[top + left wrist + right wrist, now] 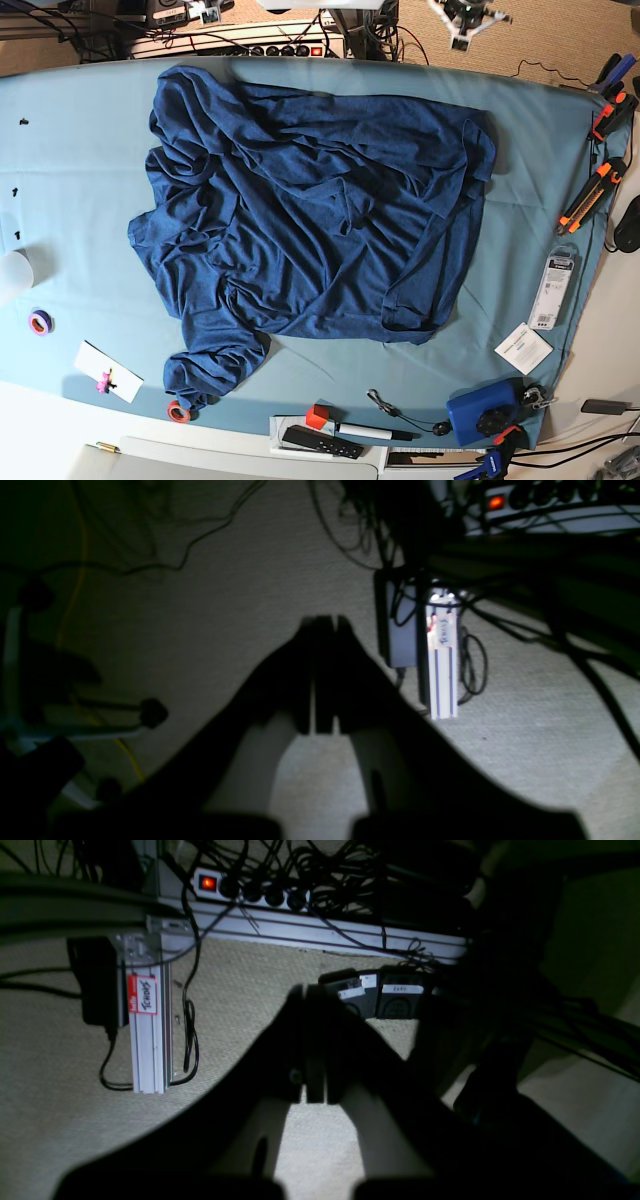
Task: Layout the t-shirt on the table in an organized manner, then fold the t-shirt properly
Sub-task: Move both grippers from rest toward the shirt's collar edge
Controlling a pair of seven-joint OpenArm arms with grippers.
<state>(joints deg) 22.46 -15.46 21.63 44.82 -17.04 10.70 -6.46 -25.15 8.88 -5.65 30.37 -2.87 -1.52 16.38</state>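
The dark navy t-shirt [310,200] lies crumpled and wrinkled across the middle of the teal-covered table [70,150]. One sleeve bunches toward the near-left edge, and the hem is folded over at the right. Both grippers show at the top edge of the base view. In the left wrist view, my left gripper [322,621] is shut with its dark fingers pressed together and nothing between them, above carpeted floor. In the right wrist view, my right gripper [306,990] is also shut and empty over the carpet.
Along the table edges lie a purple tape roll [40,322], a red tape roll [178,411], a white card [108,371], orange-black tools [592,195], a white packet [553,291] and a blue device [483,412]. On the floor are a power strip [207,883], cables and a labelled aluminium leg [145,1030].
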